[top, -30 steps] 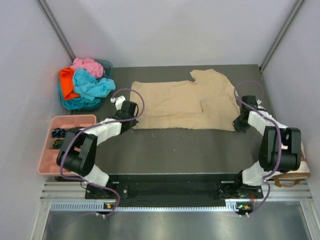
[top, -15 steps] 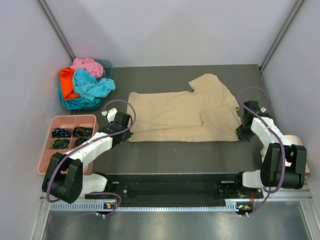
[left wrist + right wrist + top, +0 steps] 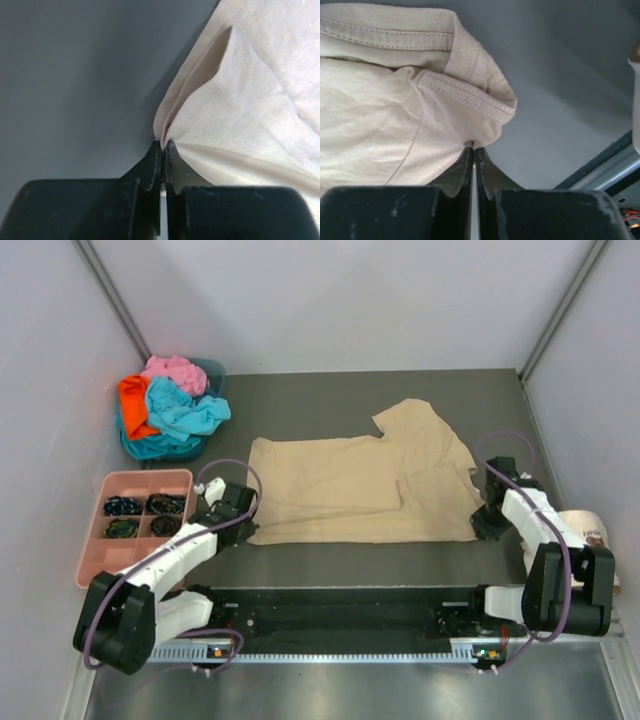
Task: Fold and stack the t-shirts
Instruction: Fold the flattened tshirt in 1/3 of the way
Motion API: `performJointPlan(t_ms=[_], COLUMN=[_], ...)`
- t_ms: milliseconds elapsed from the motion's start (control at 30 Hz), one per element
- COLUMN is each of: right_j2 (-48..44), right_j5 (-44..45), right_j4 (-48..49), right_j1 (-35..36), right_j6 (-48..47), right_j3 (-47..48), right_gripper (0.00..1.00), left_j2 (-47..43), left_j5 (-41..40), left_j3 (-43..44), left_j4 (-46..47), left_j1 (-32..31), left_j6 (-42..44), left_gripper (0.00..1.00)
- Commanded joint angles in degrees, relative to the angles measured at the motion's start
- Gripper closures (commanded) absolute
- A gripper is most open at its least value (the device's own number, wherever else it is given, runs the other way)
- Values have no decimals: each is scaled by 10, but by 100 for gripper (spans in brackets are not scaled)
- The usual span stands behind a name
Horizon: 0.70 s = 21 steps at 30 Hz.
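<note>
On tan t-shirt corners: left tool, right tool (both tight)

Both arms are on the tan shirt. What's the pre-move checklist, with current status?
1. Left jaws shut on the near-left corner of the tan t-shirt: ok.
2. Right jaws shut on its near-right edge: ok.
3. Shirt lying flat: not ok, there is a doubled layer and creases near the middle.
4. Left arm clear of the pink tray: cannot tell, they overlap in the top view.
5. Other shirts out of the way: ok, piled far left or folded at the near right, apart from the tan one.
</note>
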Motion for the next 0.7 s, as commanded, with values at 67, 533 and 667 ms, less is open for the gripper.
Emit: performJointPlan(t_ms=[67, 533, 667], right_j2=[-47, -157, -140], right_j5=[20, 76, 88], right_j4=[-18, -23, 40], right_j1=[-6, -6, -6], right_j6=[2, -11, -23], right_j3=[-10, 78, 120], right_gripper=[92, 1, 1], left_j2=[-36, -172, -150], left_j5=[-36, -61, -114], left_j3=[-14, 39, 76], left_j4=[-50, -91, -13], left_j1=[0, -1, -1], left_j6=[-11, -21, 37], left_gripper=[94, 1, 1])
